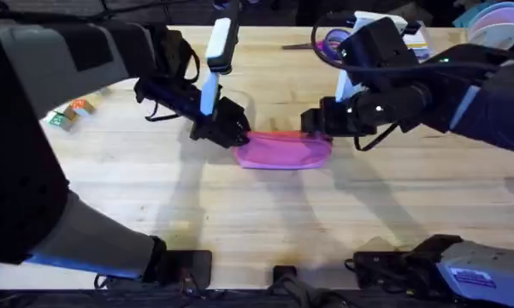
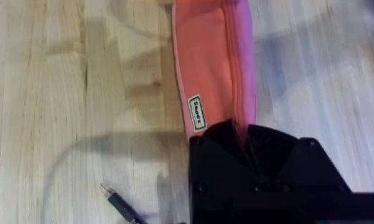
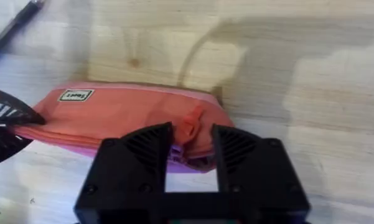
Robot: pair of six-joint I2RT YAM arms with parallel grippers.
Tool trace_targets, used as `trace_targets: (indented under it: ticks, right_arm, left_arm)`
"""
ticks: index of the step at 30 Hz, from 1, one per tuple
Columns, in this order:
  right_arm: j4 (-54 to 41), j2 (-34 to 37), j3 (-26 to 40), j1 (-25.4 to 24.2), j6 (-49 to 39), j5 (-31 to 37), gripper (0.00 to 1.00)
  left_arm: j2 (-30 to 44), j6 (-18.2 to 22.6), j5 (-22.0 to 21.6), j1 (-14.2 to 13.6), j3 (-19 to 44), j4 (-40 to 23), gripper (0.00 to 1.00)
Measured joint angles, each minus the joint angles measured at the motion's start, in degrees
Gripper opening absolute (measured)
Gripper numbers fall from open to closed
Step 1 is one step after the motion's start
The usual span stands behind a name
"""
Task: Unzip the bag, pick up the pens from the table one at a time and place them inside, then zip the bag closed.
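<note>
Pink pencil pouch (image 1: 284, 150) is held up above mid-table (image 1: 239, 205), zip looks shut along its top. Left gripper (image 1: 236, 130) pinches the pouch's left end, fingers narrow with fabric squeezed between them. Right gripper (image 1: 312, 120) sits at the right end, fingers (image 3: 143, 155) narrowly parted around the orange zip pull tab (image 3: 190, 121). 1 dark pen (image 2: 121, 205) lies on the table near the left gripper, apart from the pouch

Right gripper's (image 3: 190, 152) black fingers (image 3: 143, 149) straddling the pink bag's (image 3: 124, 112) zip end.
</note>
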Motion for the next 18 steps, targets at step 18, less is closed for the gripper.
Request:
trace_targets:
  ticks: [18]
  right_arm:
    - [-1.27, -0.01, 0.14, -0.09, -0.22, 0.16, 0.032]
  left_arm:
    - [0.00, 0.00, 0.00, 0.00, 0.00, -0.04, 0.042]
